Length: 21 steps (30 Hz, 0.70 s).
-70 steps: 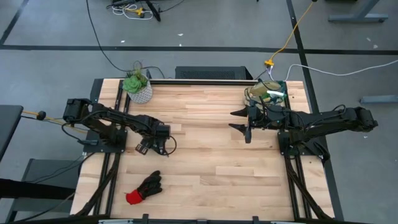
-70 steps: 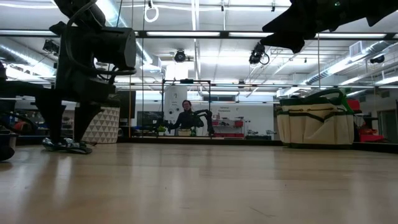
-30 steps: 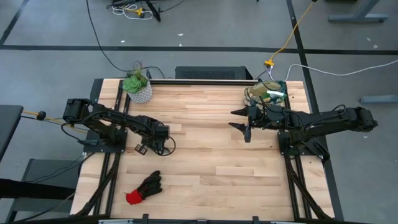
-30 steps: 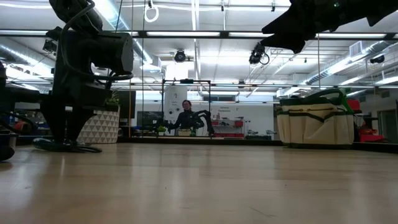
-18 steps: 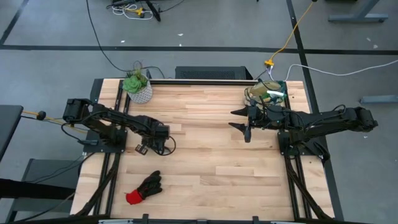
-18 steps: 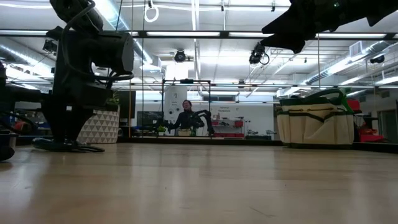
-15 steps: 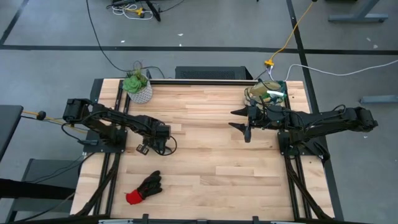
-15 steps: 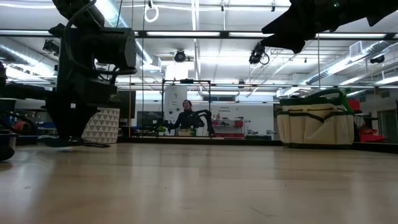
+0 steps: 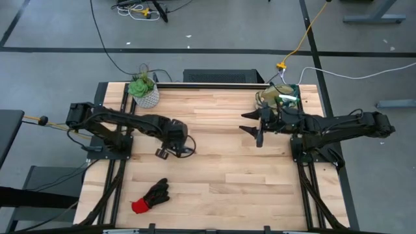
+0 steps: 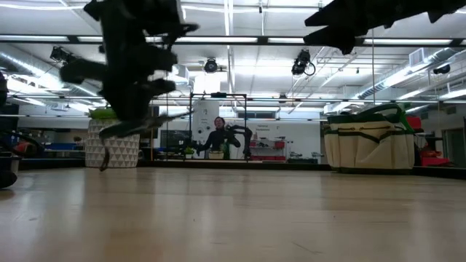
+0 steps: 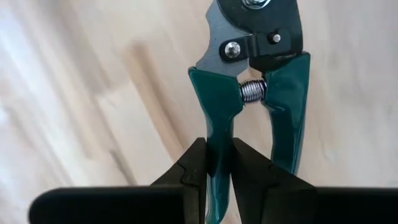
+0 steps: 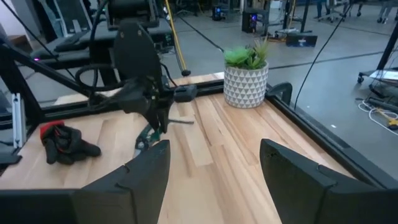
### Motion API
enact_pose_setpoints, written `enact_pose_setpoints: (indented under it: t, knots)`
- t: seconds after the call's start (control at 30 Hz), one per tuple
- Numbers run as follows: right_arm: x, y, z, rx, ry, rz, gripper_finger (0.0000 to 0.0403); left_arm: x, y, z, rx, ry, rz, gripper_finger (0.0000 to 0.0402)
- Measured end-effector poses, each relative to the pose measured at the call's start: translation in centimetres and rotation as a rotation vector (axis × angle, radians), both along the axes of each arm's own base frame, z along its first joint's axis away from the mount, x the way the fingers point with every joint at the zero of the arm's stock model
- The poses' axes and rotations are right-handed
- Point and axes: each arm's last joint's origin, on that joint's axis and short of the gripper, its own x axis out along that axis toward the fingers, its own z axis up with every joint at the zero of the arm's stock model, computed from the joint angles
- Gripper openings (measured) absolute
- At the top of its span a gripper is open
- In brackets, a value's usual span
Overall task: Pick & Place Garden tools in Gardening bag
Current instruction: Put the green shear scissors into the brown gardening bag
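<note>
The pruning shears [image 11: 249,81], with dark green handles, a spring and a grey blade, hang above the table's left half with my left gripper [image 9: 173,144] shut on them. They also show in the low view as the shears [image 10: 142,124], tilted in the air. The black glove with a red cuff [image 9: 151,195] lies flat near the front left. The beige gardening bag [image 9: 279,97] stands on its base at the far right. My right gripper [image 9: 252,127] hovers open beside the bag, nothing between its fingers. My left gripper pinches one handle of the shears [image 11: 216,127] between its two fingers [image 11: 189,171], below the spring. The other handle [image 11: 287,118] stays free outside the fingers. The fingers come from above, pointing steeply down. The shears are lifted clear of the table and tilted.
A leafy plant in a white patterned pot [image 9: 143,91] stands at the far left corner. Bare wooden tabletop [image 9: 221,162] stretches between the two arms. Black frame rails [image 9: 305,188] run along the left and right edges.
My left gripper has risen and gone toward the table's right edge, carrying the shears. The shears, which lay on the table under the gripper, are now lifted clear and hang tilted.
</note>
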Motion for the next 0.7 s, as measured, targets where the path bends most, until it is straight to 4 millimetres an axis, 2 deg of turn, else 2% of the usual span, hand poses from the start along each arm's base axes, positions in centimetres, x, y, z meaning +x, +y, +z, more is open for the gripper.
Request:
enact_pose_setpoints:
  t: [0.43, 0.7]
  knots:
    - [-0.7, 0.0, 6.6, -0.035, 0.035, 0.007, 0.0252, 3.9, 1.1, 8.3, 0.004, -0.322, 0.085, 0.0054]
    - [-1.1, 0.0, 9.0, -0.056, -0.029, 0.010, 0.0252, 5.2, 2.7, 12.6, 0.001, -0.535, 0.159, 0.0054]
